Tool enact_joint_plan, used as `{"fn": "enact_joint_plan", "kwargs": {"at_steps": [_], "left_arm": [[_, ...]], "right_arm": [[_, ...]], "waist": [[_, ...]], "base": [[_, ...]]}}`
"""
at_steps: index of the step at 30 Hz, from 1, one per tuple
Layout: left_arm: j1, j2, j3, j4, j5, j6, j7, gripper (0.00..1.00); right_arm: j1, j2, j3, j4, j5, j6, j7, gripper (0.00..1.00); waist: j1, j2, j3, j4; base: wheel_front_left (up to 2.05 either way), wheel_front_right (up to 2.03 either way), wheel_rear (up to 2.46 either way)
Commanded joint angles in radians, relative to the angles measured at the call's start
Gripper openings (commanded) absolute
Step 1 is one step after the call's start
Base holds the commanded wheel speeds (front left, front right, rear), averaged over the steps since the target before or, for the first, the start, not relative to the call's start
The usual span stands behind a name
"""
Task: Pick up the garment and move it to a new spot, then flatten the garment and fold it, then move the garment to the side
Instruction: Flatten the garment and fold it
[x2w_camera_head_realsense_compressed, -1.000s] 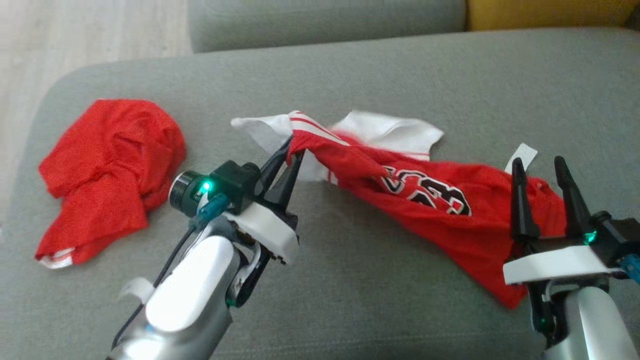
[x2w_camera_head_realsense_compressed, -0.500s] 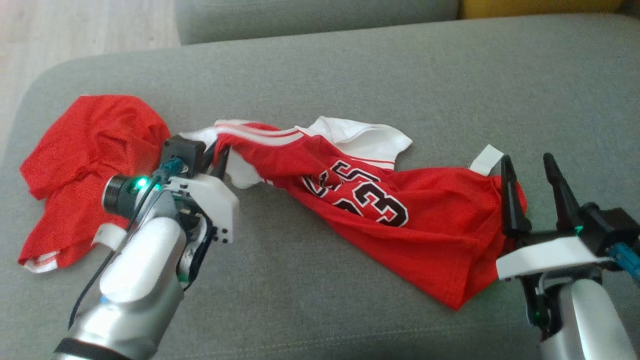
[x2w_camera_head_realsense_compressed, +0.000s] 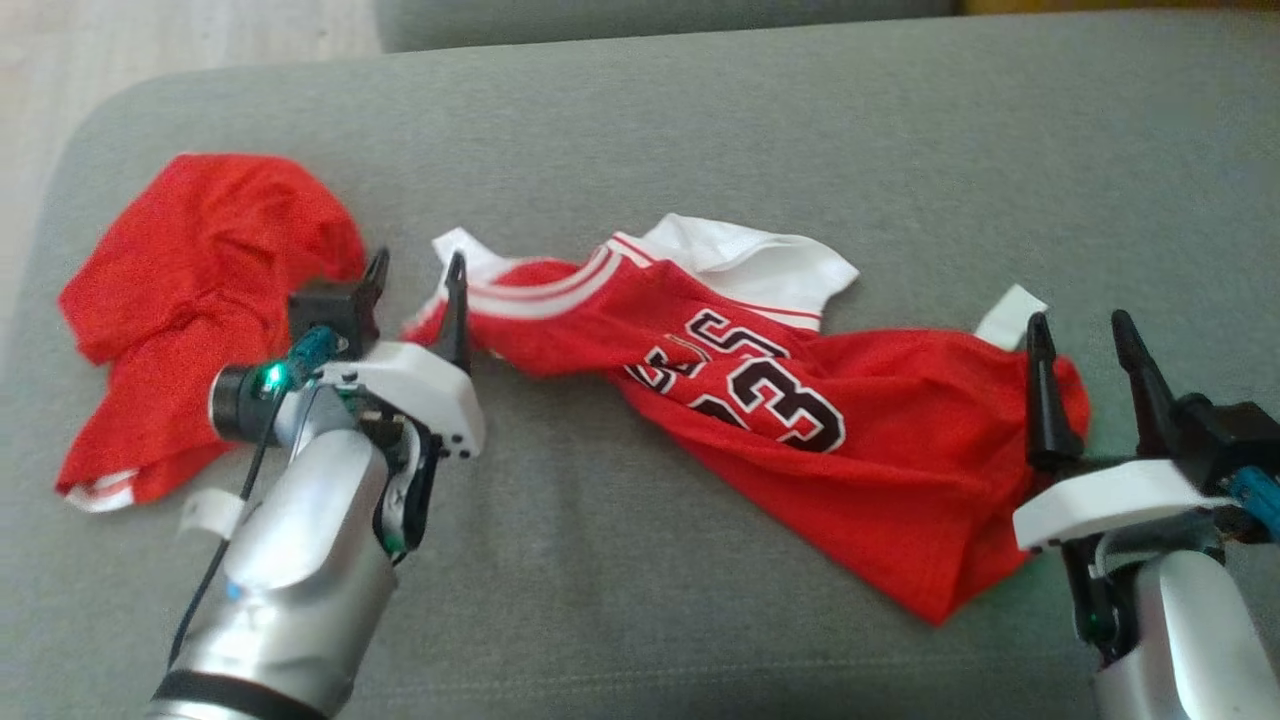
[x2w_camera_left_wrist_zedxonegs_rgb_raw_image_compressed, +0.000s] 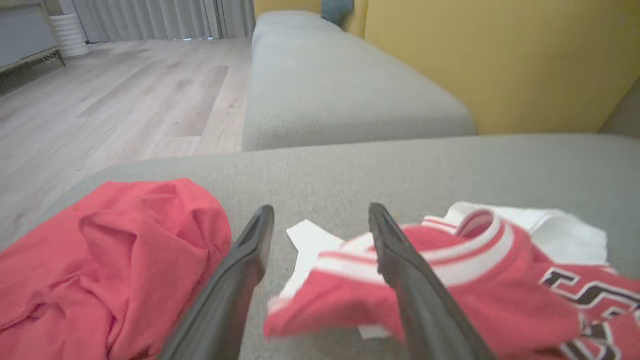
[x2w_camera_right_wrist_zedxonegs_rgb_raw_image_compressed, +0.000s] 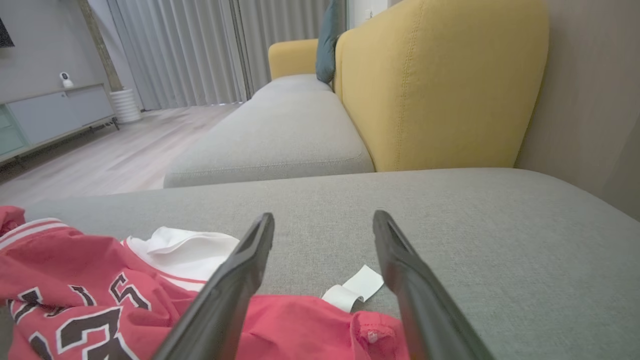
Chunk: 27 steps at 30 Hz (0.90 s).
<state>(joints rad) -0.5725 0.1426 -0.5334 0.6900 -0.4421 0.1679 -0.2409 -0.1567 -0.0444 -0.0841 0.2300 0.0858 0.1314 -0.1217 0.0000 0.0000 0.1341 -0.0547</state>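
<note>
The garment, a red jersey (x2w_camera_head_realsense_compressed: 800, 430) with white striped trim and a black-and-white number, lies crumpled and stretched across the grey cushion (x2w_camera_head_realsense_compressed: 700, 120). My left gripper (x2w_camera_head_realsense_compressed: 417, 262) stands open at the jersey's left end. In the left wrist view the striped edge of the jersey (x2w_camera_left_wrist_zedxonegs_rgb_raw_image_compressed: 450, 295) lies loose between and beside the fingers of the left gripper (x2w_camera_left_wrist_zedxonegs_rgb_raw_image_compressed: 321, 210). My right gripper (x2w_camera_head_realsense_compressed: 1078, 322) is open over the jersey's right end, with the cloth of the jersey (x2w_camera_right_wrist_zedxonegs_rgb_raw_image_compressed: 75, 280) below its fingers and nothing pinched in the right gripper (x2w_camera_right_wrist_zedxonegs_rgb_raw_image_compressed: 324, 216).
A second red garment (x2w_camera_head_realsense_compressed: 200, 290) lies bunched on the cushion's left part, close to my left gripper. A white tag (x2w_camera_head_realsense_compressed: 1010, 315) sticks out at the jersey's right end. Wooden floor (x2w_camera_head_realsense_compressed: 30, 100) lies past the left edge. Another cushion (x2w_camera_left_wrist_zedxonegs_rgb_raw_image_compressed: 325, 90) and a yellow backrest (x2w_camera_right_wrist_zedxonegs_rgb_raw_image_compressed: 440, 85) stand beyond.
My left gripper pulled the jersey's striped edge to the left, then opened and let it go. The edge has dropped onto the cushion. The right gripper stays open in place.
</note>
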Motion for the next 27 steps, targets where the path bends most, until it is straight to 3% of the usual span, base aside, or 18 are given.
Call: {"fn": "enact_joint_plan", "kwargs": {"at_steps": [1,12,20,27], "left_arm": [[-0.018,0.017,0.040,-0.044,-0.004,0.007,-0.013,1.00],[0.215,-0.032,0.038,-0.354,0.017,0.031,-0.021,1.00],[0.259,-0.042,0.008,-0.404,0.019,0.035,-0.020,1.00],[0.258,-0.047,-0.004,-0.405,0.015,0.032,-0.019,1.00]], "right_arm": [[-0.046,-0.006,0.020,-0.027,-0.009,-0.001,0.003,1.00],[-0.094,-0.006,0.025,0.071,0.001,-0.001,0.111,1.00],[-0.211,-0.006,-0.023,0.266,0.059,-0.001,0.233,1.00],[-0.300,-0.006,-0.123,0.419,-0.002,-0.001,0.271,1.00]], "waist": [[0.0000,0.0000,-0.013,0.024],[0.0000,0.0000,-0.045,0.176],[0.0000,0.0000,-0.023,0.263],[0.0000,0.0000,0.015,0.314]], "base": [[0.00,0.00,0.00],[0.00,0.00,0.00],[0.00,0.00,0.00],[0.00,0.00,0.00]]}}
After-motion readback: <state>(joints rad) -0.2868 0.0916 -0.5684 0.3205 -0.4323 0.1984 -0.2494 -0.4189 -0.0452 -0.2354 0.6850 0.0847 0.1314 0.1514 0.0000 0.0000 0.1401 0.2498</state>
